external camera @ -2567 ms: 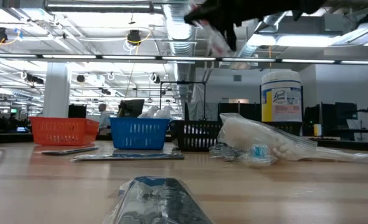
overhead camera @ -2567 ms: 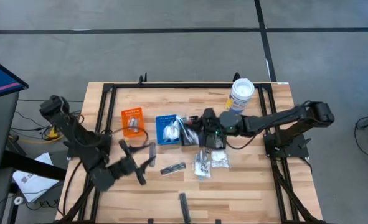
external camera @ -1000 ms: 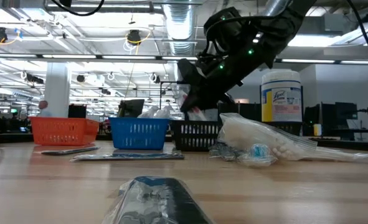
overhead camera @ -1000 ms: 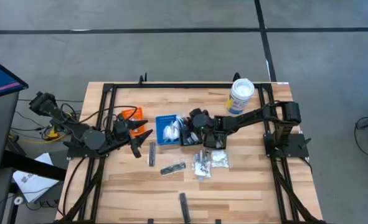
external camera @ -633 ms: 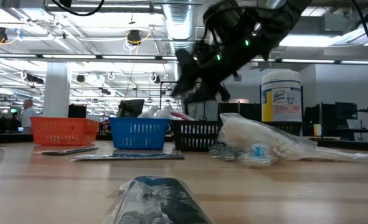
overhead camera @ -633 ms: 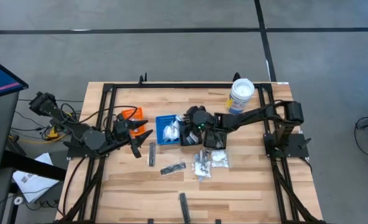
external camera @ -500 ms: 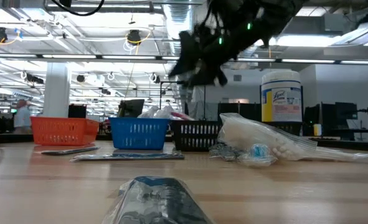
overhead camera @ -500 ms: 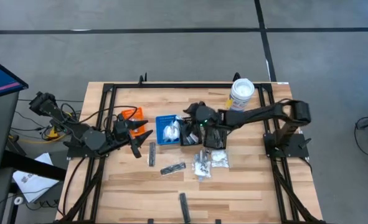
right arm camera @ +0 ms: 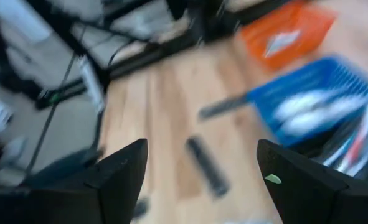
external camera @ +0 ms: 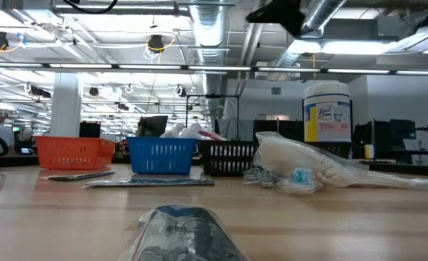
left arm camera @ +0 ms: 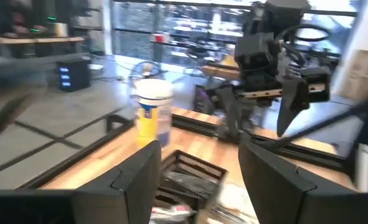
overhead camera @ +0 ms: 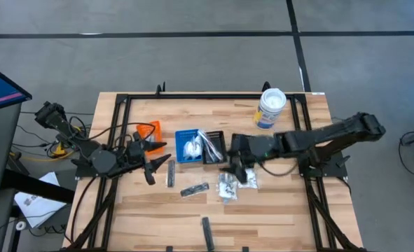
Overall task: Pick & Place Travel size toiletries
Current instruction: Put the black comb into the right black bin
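Your right gripper hangs spread and empty just near of the black bin, likely placed for the loose packets on the table beneath it. Slim sticks already lie in that bin, long axes running near to far, tilted left. A sachet near the left gripper also points near to far; another lies left to right. The left gripper's fingers stand apart with nothing between them, waiting beside the orange bin
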